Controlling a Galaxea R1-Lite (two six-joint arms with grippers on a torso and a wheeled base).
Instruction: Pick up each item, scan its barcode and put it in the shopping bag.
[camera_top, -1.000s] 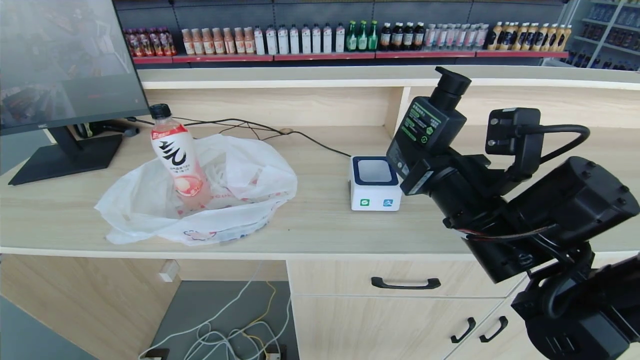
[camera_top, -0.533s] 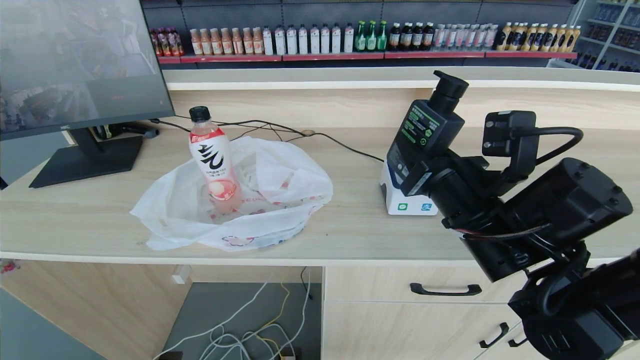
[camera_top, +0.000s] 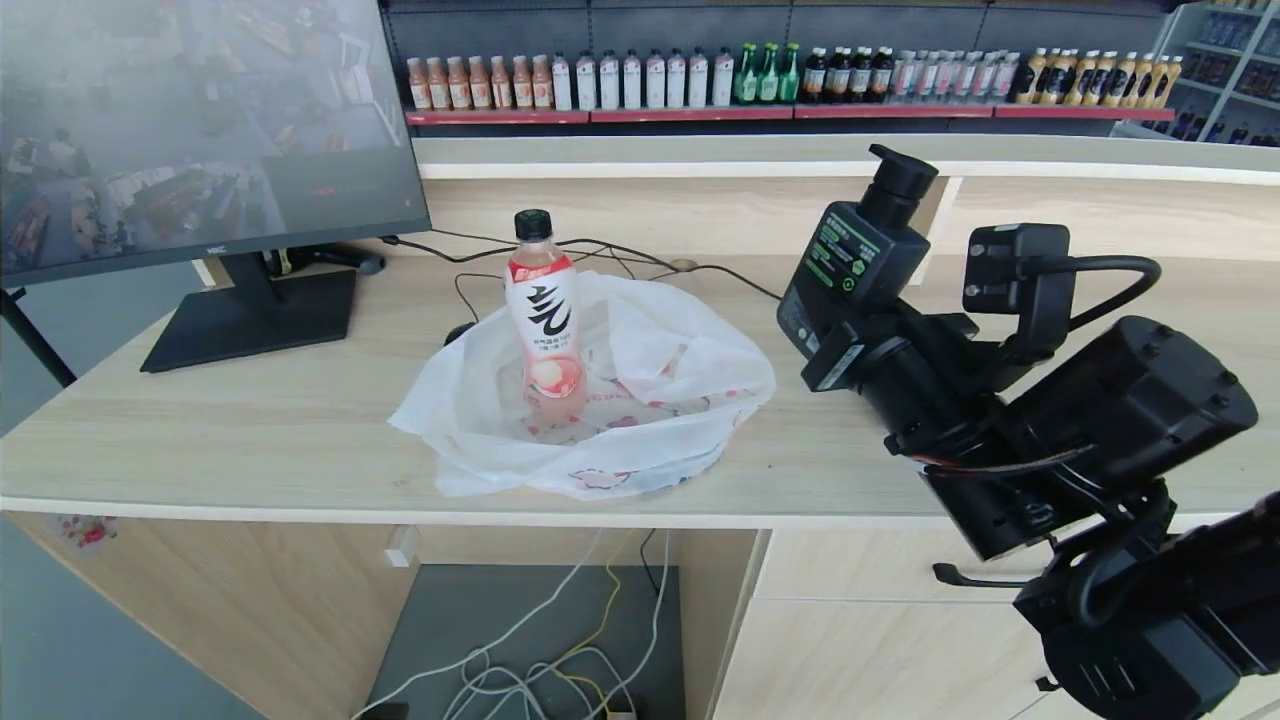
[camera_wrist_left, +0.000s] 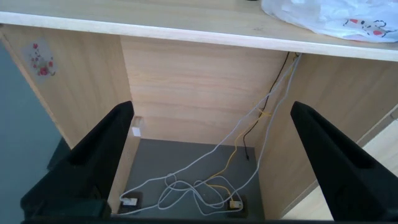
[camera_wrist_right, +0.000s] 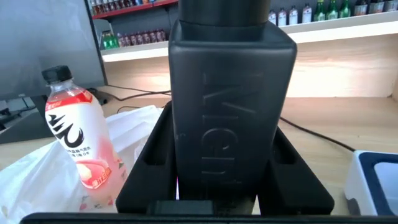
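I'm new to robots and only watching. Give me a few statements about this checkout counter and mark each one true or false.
1. The pink bottle stands upright inside the shopping bag. True.
2. The right gripper is empty. False: it is shut on a black bottle.
3. The left gripper is open, with nothing between its fingers. True.
4. The black bottle lies in the shopping bag. False: it is held in the air, apart from the bag.

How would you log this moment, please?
right tool: shut on black bottle, aloft beside shopping bag | pink bottle: upright in bag | left tool: open
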